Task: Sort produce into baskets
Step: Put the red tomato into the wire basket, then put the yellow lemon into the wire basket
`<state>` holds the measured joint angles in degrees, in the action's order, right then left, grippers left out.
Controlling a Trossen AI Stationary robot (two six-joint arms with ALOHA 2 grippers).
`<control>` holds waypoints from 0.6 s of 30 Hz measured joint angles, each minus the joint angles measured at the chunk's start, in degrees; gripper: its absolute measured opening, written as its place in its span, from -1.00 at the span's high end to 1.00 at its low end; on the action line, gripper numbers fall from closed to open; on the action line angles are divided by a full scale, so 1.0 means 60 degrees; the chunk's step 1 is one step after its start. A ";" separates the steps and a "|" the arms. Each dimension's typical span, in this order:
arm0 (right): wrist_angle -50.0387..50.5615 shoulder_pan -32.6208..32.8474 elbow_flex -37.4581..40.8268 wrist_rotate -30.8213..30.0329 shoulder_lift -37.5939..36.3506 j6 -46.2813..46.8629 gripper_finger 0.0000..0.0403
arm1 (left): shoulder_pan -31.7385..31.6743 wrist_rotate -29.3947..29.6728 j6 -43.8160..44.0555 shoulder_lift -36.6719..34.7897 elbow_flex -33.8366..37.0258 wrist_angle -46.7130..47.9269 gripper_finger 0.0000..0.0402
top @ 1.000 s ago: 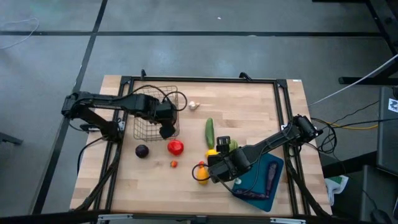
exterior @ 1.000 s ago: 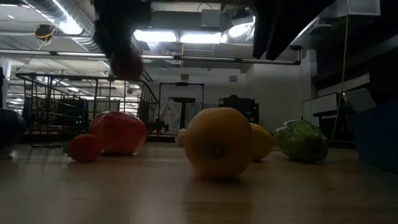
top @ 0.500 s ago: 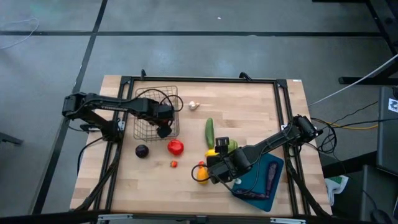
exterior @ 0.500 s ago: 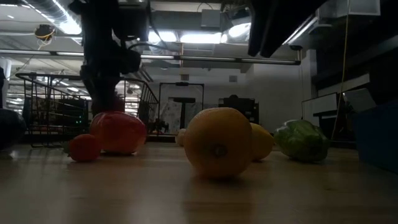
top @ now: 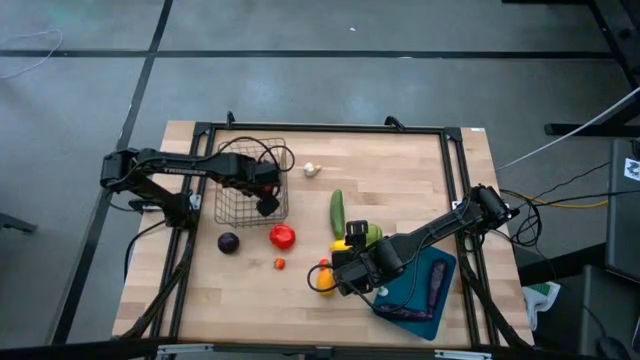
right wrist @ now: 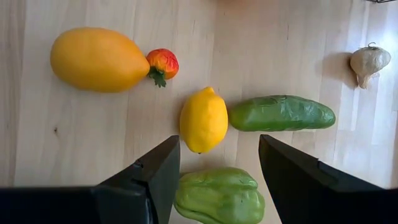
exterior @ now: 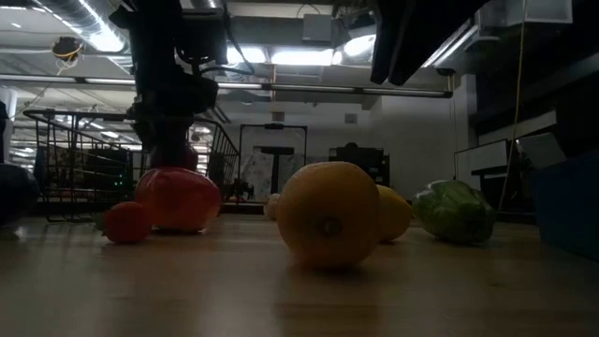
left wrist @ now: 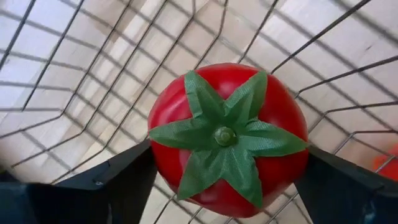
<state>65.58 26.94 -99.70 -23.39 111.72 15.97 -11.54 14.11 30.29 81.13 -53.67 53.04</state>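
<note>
Left gripper (top: 266,205), over the wire basket (top: 236,196) at 9 o'clock, has its fingers around a tomato (left wrist: 227,138); right gripper (top: 345,272) waits spread above the lemon (right wrist: 203,119).

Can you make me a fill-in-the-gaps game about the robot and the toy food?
1. The left gripper has a red ____ between its fingers.
2. That gripper is inside the wire ____.
3. In the right wrist view, the lemon lies next to a green ____.
4. The blue tray lies under the ____ arm.

Missing words: tomato; basket; cucumber; right
</note>
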 joint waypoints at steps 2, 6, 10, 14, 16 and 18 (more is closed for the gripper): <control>0.0000 0.0000 0.0000 0.0002 0.0000 0.0000 -0.07 | -0.0028 -0.0001 -0.0151 0.0012 0.0000 -0.0066 -0.69; 0.0000 0.0000 0.0000 0.0003 0.0000 0.0000 -0.07 | -0.0043 -0.0004 -0.0213 0.0012 0.0000 -0.0052 -0.77; 0.0000 0.0000 0.0000 0.0003 0.0000 0.0000 -0.07 | -0.0043 -0.0122 -0.0342 0.0012 0.0000 -0.0022 -0.88; 0.0022 -0.0077 -0.0004 0.0022 0.0117 -0.0004 -0.07 | -0.0043 -0.0160 -0.0403 0.0012 0.0004 -0.0019 -0.97; -0.0059 -0.0186 -0.0004 0.0165 0.0260 -0.0068 -0.07 | -0.0043 -0.0164 -0.0466 0.0012 0.0004 0.0006 -0.98; -0.0144 -0.0236 -0.0002 0.0497 0.0355 -0.0263 -0.07 | -0.0043 -0.0166 -0.0450 0.0016 0.0007 -0.0003 -0.98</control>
<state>64.72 25.52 -99.71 -20.41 113.85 14.39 -11.79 13.11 27.59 81.23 -53.63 53.02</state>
